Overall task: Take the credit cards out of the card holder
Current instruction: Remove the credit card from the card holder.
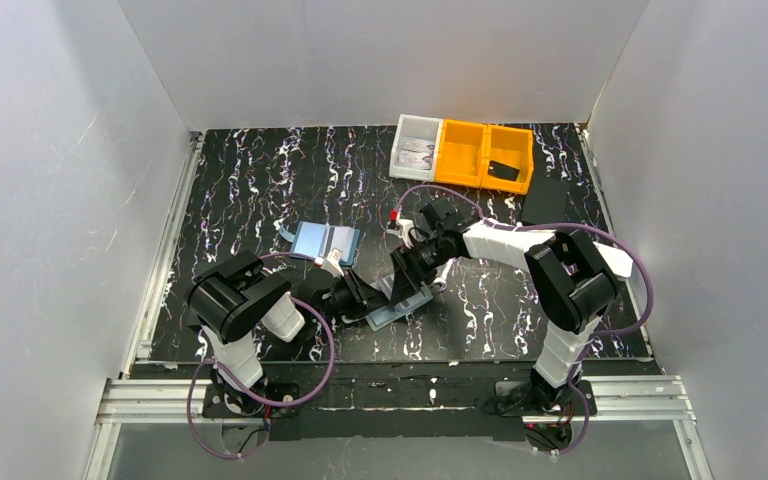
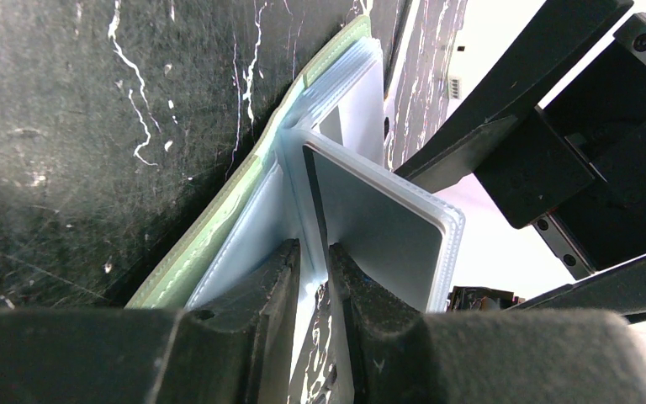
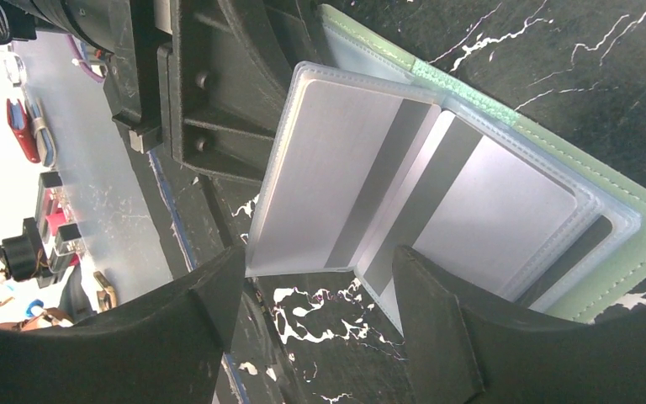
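Now: left gripper [image 2: 313, 252] pinches a clear sleeve [image 2: 387, 227] of the card holder [image 3: 639, 244] upright; holder lies open on the table [image 1: 260, 170]. Right gripper [image 3: 315, 261] spread, empty, nearer; grey credit card [image 3: 328, 177] sits just ahead of its jaws.

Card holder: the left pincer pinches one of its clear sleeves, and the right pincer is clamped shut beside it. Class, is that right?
No. The right pincer is open, fingers spread either side of the clear sleeve: see the right wrist view. The left pincer does pinch a sleeve of the card holder.
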